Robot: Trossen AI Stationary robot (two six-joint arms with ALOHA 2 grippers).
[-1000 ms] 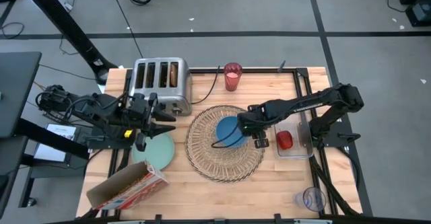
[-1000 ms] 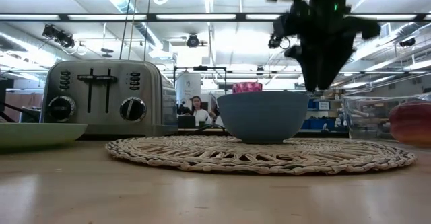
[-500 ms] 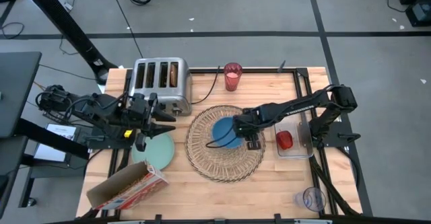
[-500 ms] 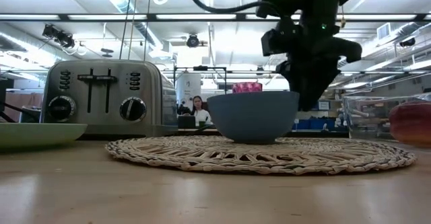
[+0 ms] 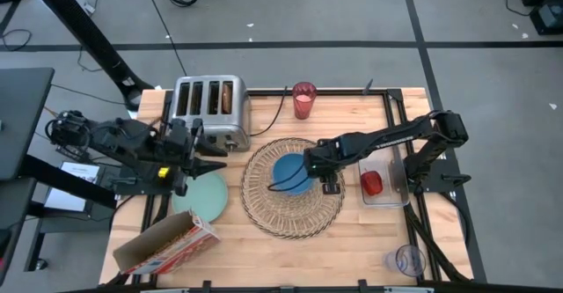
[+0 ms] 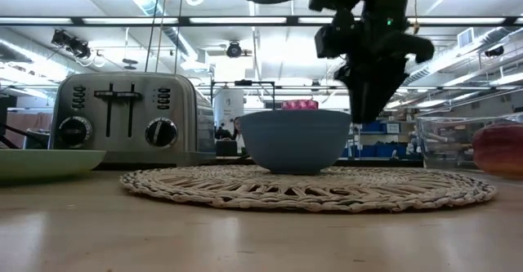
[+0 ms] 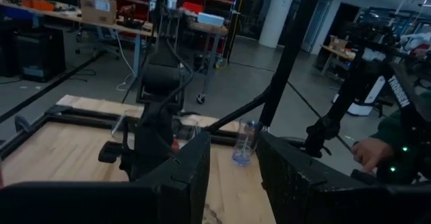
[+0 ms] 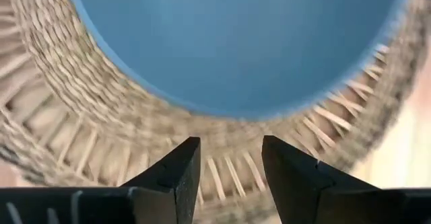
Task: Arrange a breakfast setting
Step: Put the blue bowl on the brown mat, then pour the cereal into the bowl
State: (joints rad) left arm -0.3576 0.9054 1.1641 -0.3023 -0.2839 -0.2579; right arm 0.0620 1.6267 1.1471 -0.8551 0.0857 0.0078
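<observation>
The blue bowl (image 5: pixel 288 172) stands on its base on the round wicker placemat (image 5: pixel 295 212), which lies flat mid-table. My right gripper (image 5: pixel 318 172) is open, pointing down at the bowl's right side; the wrist view shows the bowl (image 8: pixel 236 42) just beyond the fingers. My left gripper (image 5: pixel 215 158) is open and empty, above the far edge of the pale green plate (image 5: pixel 201 198). The red cup (image 5: pixel 303 99) stands at the far edge. The red fruit (image 5: pixel 372 183) lies in the clear tray. A toast slice (image 5: pixel 228 96) sticks in the toaster. No spoon shows. My right gripper stands at the bowl's right-hand rim (image 6: pixel 350 115), its fingers coming from above and pointing down. Whether a finger touches the rim, I cannot tell. The bowl sits upright on the placemat.
The silver toaster (image 5: pixel 209 108) stands at the far left. A cardboard box (image 5: pixel 167 245) lies at the near left. The clear tray (image 5: pixel 387 196) sits right of the placemat. A clear cup (image 5: pixel 405 260) is at the near right corner. A person's hand shows in the left wrist view (image 7: pixel 367 153).
My right gripper has gone toward the table's left edge, against the bowl's right side. The bowl has slid left across the placemat, staying upright. The placemat has also shifted a little to the left.
</observation>
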